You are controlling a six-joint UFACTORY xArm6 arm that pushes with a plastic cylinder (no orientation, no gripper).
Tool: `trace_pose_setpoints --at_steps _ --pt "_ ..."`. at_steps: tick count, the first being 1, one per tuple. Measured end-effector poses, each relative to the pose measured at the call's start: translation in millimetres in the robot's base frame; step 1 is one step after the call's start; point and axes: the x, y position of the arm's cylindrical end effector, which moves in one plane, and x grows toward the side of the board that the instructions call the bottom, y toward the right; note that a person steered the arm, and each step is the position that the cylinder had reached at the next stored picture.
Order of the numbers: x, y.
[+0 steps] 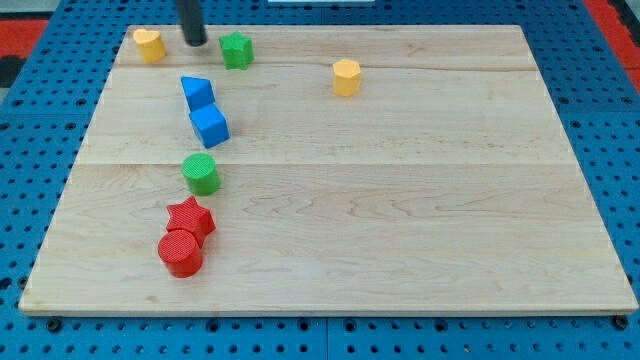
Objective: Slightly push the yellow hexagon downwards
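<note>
Blocks lie scattered on a pale wooden board (400, 200) set over a blue pegboard (40, 60), most of them crowding the view's left. From the left: a yellow heart (149, 44) sits at the top corner; my tip (193, 42) is moving just beside it, low over the board, between the heart and a green star (236, 49). Below them a blue triangular block (197, 92) touches a blue cube (210, 126), then a green cylinder (201, 173), then a red star (190, 216) pressed against a red cylinder (181, 252). The yellow hexagon (346, 76), the block to be nudged, stands alone near the top edge, right of centre and well apart from my tip. It looks like a small, light, rigid plastic piece that should slide readily on the smooth wood and may twist if struck off-centre; the place to meet it is the middle of its far face, toward the view's top. The rod is bare, with nothing to open or close, and holds nothing. Its upper length is cut off by the frame, and the arm cannot be seen.
</note>
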Motion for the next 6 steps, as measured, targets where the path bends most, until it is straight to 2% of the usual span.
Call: trace_pose_setpoints --at_steps 1,2,3,5,6 --pt "41 23" --pt "49 61" --pt "34 28" --pt "57 170" --pt "93 136"
